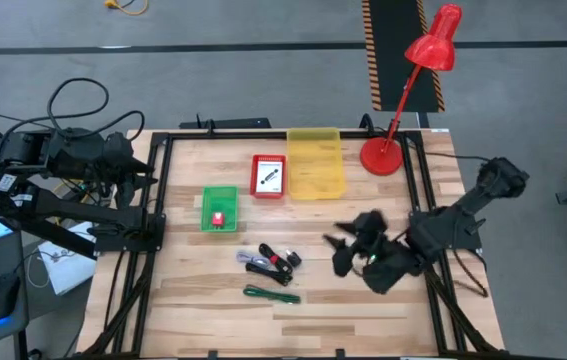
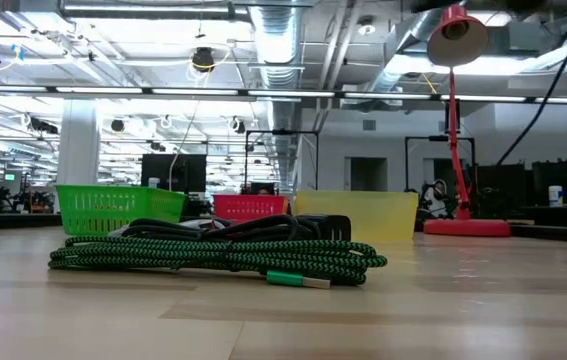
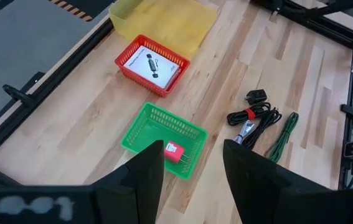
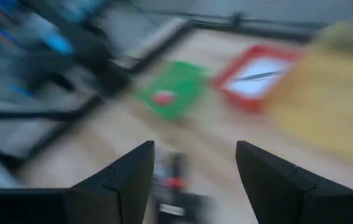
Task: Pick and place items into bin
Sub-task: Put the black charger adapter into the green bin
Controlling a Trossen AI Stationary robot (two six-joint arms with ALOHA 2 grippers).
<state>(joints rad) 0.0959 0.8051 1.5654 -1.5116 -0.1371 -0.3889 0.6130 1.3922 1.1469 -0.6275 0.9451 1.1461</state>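
A black cable bundle with a red tie lies on the table, with a thin green cable on its near side. The green bin holds a tiny red piece. The red bin holds a white printed card. The yellow bin stands beside it. My right gripper is open, above the table to the right of the black bundle. My left gripper is open, at the table's left edge.
A red desk lamp stands at the far right corner, next to the yellow bin. A black frame runs around the tabletop. Bare wood shows along the near edge and between the bins and the cables.
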